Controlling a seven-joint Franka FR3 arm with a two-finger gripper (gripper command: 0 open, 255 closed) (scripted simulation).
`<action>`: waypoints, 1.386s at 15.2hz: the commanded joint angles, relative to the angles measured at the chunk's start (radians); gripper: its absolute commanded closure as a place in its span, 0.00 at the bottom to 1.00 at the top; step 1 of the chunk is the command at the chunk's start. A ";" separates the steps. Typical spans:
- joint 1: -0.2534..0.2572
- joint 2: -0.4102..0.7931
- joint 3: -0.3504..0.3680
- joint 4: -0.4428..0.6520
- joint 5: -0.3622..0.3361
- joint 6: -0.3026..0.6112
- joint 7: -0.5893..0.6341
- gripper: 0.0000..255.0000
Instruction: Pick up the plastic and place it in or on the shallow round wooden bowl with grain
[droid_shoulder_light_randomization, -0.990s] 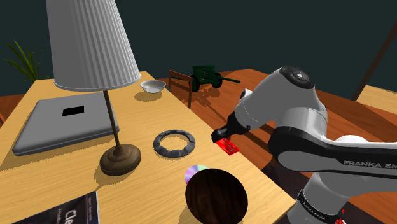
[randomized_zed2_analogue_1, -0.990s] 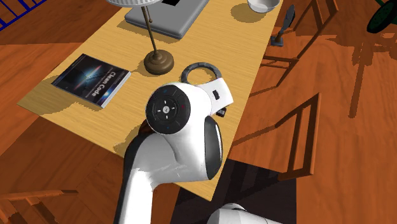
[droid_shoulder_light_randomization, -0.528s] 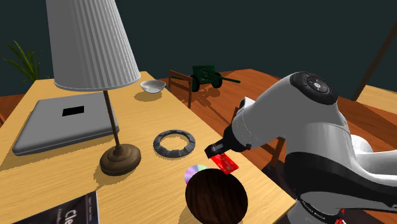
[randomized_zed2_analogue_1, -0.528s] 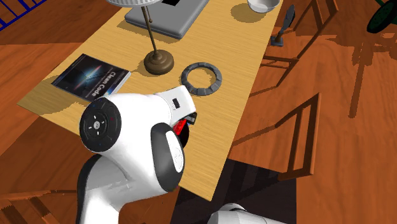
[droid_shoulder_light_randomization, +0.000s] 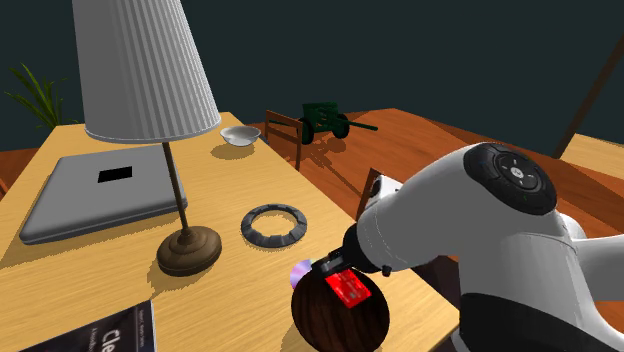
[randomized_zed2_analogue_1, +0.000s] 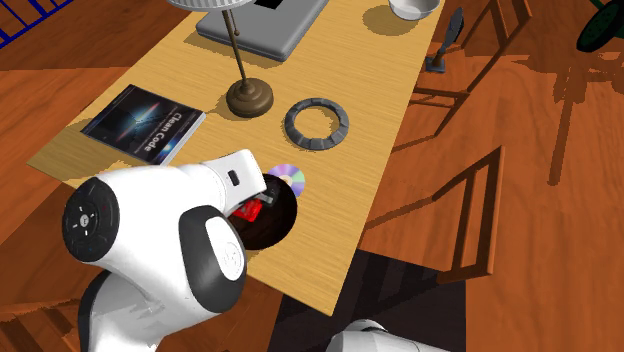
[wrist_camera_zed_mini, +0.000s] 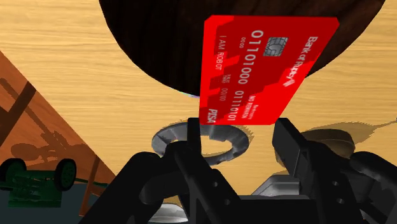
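The black two-finger end effector (wrist_camera_zed_mini: 238, 130) grips the flat red plastic bank card (wrist_camera_zed_mini: 264, 67) directly above the dark round wooden bowl (droid_shoulder_light_randomization: 320, 322) on the light wooden surface (droid_shoulder_light_randomization: 240, 180).

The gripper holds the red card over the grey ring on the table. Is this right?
Not quite. The gripper holds the red card over the dark bowl, not the grey ring; the ring lies apart on the table, nearer the lamp. The shoulder view shows it.
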 joint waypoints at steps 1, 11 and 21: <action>0.000 0.007 0.023 -0.016 0.012 0.025 0.008 1.00; -0.019 0.057 0.151 -0.087 0.074 0.160 0.047 1.00; -0.019 0.057 0.151 -0.087 0.074 0.160 0.047 0.00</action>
